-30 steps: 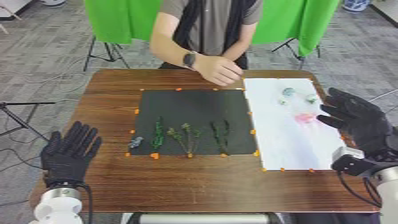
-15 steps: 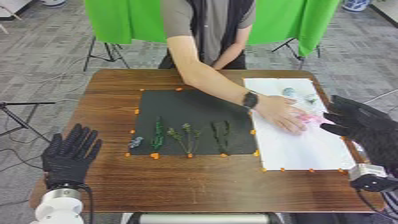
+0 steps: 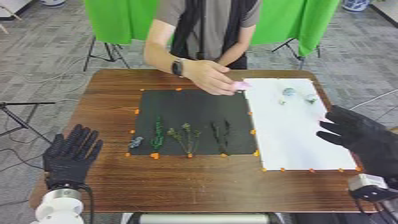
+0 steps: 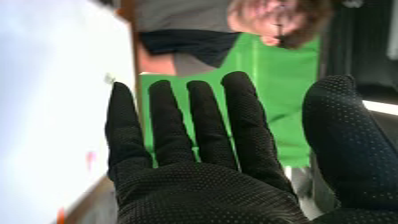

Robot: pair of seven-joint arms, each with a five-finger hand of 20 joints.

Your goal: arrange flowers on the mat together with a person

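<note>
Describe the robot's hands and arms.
The left hand wears a black fabric glove; so does the right hand, its fabric showing tiny light dots. The left arm is white and rounded, with a dark cable; a white block sits behind the right hand.

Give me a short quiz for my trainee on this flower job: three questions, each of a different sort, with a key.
1. True or false: the person's hand holds a small pink flower.
2. Which is nearer the white rectangular sheet?
A) robot's left hand
B) robot's right hand
3. Fill in: the leafy green stem lies on the ____ mat.

Key: 1 true; 2 B; 3 black.
</note>
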